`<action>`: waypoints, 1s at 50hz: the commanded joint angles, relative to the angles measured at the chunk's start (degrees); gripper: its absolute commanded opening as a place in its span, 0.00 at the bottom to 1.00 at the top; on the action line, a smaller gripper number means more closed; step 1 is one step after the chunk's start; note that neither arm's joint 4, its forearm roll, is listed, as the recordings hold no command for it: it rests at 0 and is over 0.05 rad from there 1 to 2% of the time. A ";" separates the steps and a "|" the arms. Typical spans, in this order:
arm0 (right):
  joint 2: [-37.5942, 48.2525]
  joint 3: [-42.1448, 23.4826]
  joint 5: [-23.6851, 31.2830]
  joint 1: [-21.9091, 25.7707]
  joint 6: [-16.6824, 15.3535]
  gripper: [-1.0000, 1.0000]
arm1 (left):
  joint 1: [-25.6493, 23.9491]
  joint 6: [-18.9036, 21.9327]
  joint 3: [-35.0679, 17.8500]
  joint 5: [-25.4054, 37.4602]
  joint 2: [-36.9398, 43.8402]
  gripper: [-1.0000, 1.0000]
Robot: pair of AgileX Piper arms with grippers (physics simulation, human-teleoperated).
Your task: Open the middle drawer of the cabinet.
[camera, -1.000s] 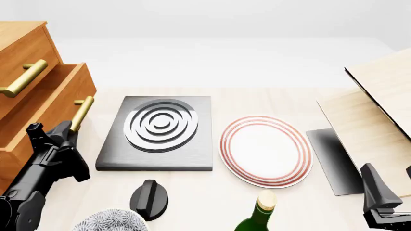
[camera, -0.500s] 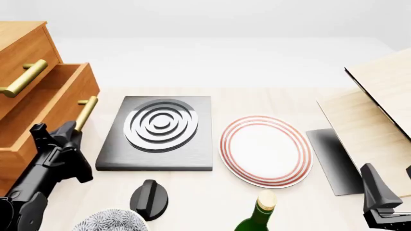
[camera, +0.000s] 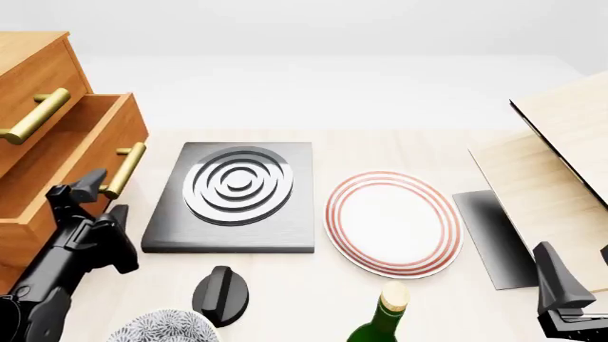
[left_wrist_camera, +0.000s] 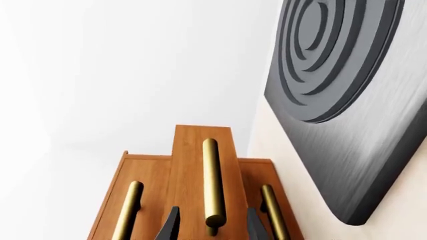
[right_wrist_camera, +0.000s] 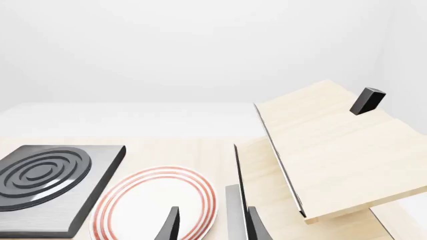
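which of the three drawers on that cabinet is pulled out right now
The middle drawer: it juts out past the top and bottom ones, its inside showing from above, and its brass handle sits at the left gripper.

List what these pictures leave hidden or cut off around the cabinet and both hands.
- Cabinet: the front view's left edge crops it; the bottom drawer is hidden behind the left arm.
- Middle drawer: its inside is only partly visible from this angle.
- Left hand: the wrist view's edge cuts off its fingers, so contact with the brass handle cannot be told.
- Right hand: only its fingertips show.
- Green bottle: its body is cropped.
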 commanded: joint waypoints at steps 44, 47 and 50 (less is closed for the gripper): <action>-0.23 -0.01 0.22 0.00 -0.01 1.00 | -3.41 -1.37 4.75 -0.83 -8.77 1.00; -0.23 -0.01 0.22 -0.01 -0.01 1.00 | -3.83 -1.70 4.89 -0.82 -9.20 1.00; -0.24 -0.01 0.23 -0.01 -0.02 1.00 | -3.93 -2.08 4.96 -0.82 -9.52 1.00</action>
